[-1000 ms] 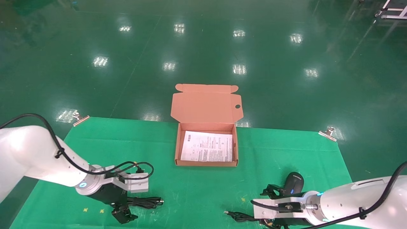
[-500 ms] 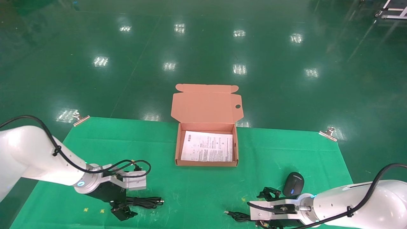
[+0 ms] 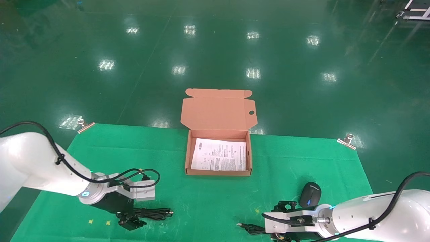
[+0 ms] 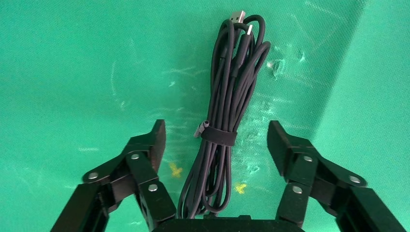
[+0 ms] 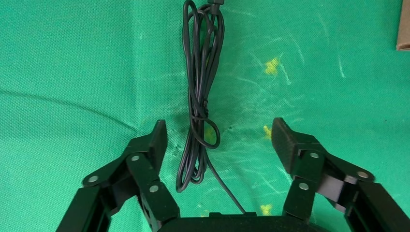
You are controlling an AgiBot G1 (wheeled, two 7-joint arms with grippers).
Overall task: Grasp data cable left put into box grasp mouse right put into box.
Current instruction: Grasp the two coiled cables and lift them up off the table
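The data cable (image 3: 155, 213) is a tied black bundle lying on the green mat, near left. In the left wrist view the data cable (image 4: 231, 96) runs between the jaws of my left gripper (image 4: 215, 130), which is open and astride it at the black tie. My left gripper (image 3: 134, 215) sits low over the cable's left end. The black mouse (image 3: 310, 195) with a blue wheel lies near right, beside my right gripper (image 3: 281, 220). My right gripper (image 5: 218, 128) is open over the mouse's thin cord (image 5: 199, 101). The orange-tan box (image 3: 217, 173) stands open at the centre.
A printed paper sheet (image 3: 218, 158) lies in the box; its flap lid (image 3: 218, 109) stands up at the back. The mouse's cord (image 3: 250, 228) trails left of the right gripper. Metal clips (image 3: 85, 125) (image 3: 346, 140) hold the mat's far corners. A box corner (image 5: 404, 29) shows in the right wrist view.
My left gripper has stayed nearly still above the data cable. My right arm has come down lower beside the mouse.
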